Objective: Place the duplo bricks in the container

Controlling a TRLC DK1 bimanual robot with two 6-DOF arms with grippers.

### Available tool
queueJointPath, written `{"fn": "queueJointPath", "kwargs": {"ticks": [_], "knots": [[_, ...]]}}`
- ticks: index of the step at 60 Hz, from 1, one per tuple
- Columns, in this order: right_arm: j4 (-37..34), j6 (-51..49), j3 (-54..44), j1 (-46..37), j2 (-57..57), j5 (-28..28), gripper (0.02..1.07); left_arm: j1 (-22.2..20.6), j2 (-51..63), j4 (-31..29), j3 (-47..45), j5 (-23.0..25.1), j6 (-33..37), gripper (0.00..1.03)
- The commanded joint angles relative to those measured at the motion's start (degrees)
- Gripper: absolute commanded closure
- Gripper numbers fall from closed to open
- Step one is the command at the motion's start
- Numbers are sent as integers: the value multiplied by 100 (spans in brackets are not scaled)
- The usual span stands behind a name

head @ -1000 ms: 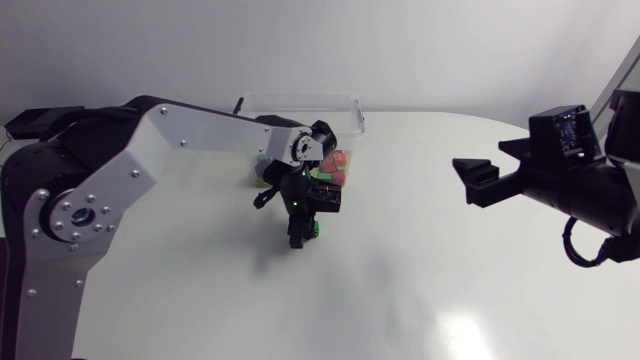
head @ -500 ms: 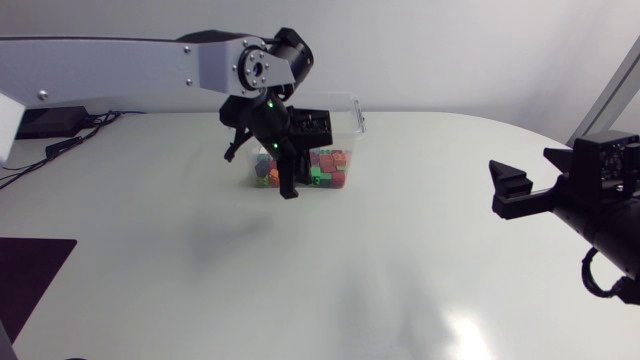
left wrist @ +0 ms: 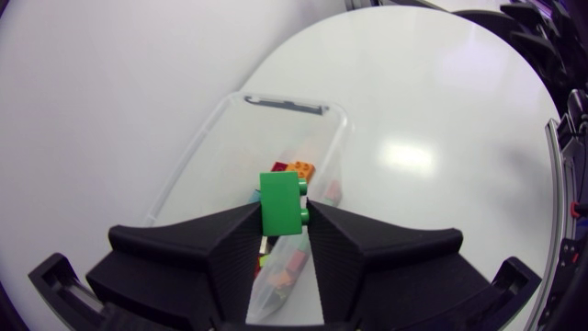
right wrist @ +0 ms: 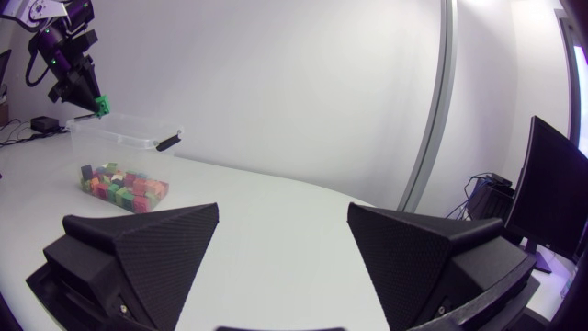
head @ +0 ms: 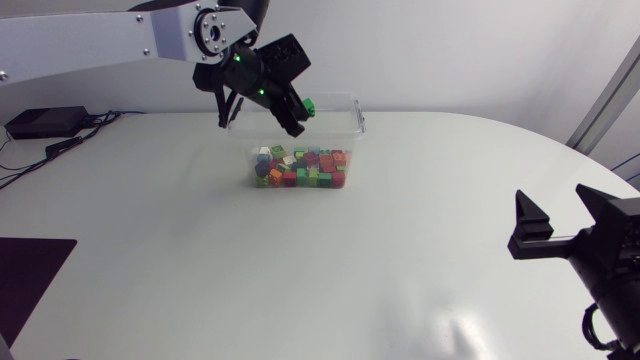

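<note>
The white table [head: 330, 260] is lying flat and glossy, catching a bright patch of light near its front right, and its far edge is curving round towards the right. A clear container [head: 356, 120] is sitting at the far middle of it, with a heap of mixed-coloured duplo bricks [head: 300, 168] resting on its floor. The left gripper [head: 298, 118] is hanging high above the container, its fingers pinching a green brick [head: 309, 105] from both sides, studs pointing sideways. A small black box [head: 45, 122] with cables is lying by the far left edge. A broad stretch of table is running between the container and the right gripper [head: 565, 225], which is hovering at the near right edge, fingers spread wide, well apart from everything else.
</note>
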Motion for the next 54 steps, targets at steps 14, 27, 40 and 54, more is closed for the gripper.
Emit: {"fn": "queueJointPath", "kwargs": {"ticks": [14,27,40,54], "knots": [[-382,-246,-906,-157,-1815,134,6,397,236,982,647,35,-1213,70],[-742,-132,-985,-429,-2237,195,7,528,833,1052,1218,-158,-1696,69],[-830,395,-985,-807,-2237,222,7,608,1449,1202,1622,-387,-2241,68],[-901,633,-985,-755,-2237,222,7,704,1800,1430,1798,-677,-2637,37]]}}
